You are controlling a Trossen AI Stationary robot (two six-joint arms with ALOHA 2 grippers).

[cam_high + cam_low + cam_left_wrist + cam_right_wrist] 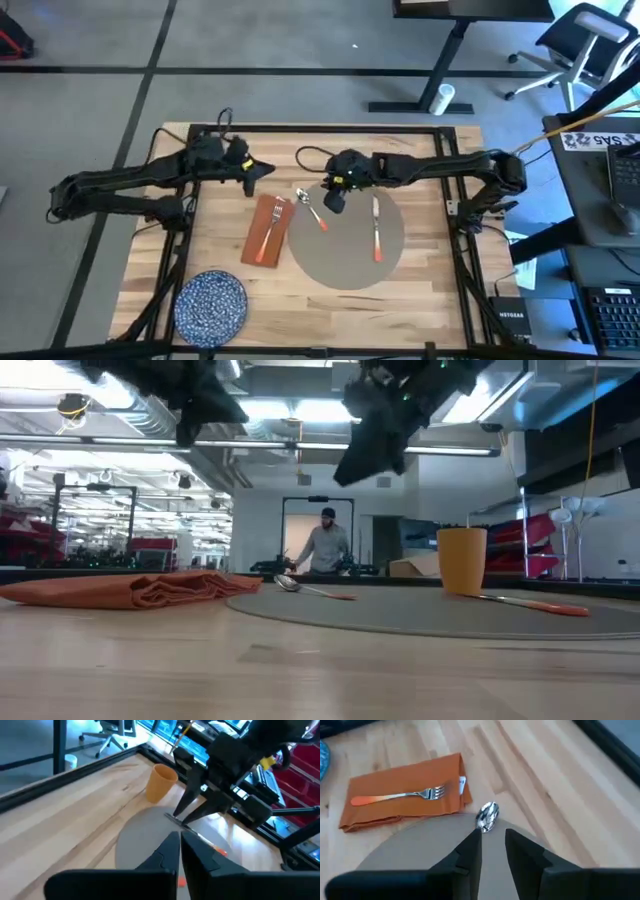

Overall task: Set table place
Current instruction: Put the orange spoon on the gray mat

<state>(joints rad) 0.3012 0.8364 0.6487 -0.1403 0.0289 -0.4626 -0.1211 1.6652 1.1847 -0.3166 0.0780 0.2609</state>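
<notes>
The round grey-beige placemat (345, 250) lies flat on the wooden table (430, 290). A spoon (487, 816) with an orange handle lies across the mat's far left rim. A knife (376, 230) lies on the mat's right part. My right gripper (493, 840) hovers well above the spoon (311, 208), its fingers a little apart and holding nothing. My left gripper (179, 847) is shut in the air past the napkin's far end. The rust-red napkin (268, 228) lies left of the mat with a fork (400, 796) on it.
An orange cup (161, 782) stands upright on the table just beyond the mat's far edge; my right arm hides it in the high view. A blue speckled plate (212, 303) lies at the near left corner. A person (325, 548) stands in the room beyond the table.
</notes>
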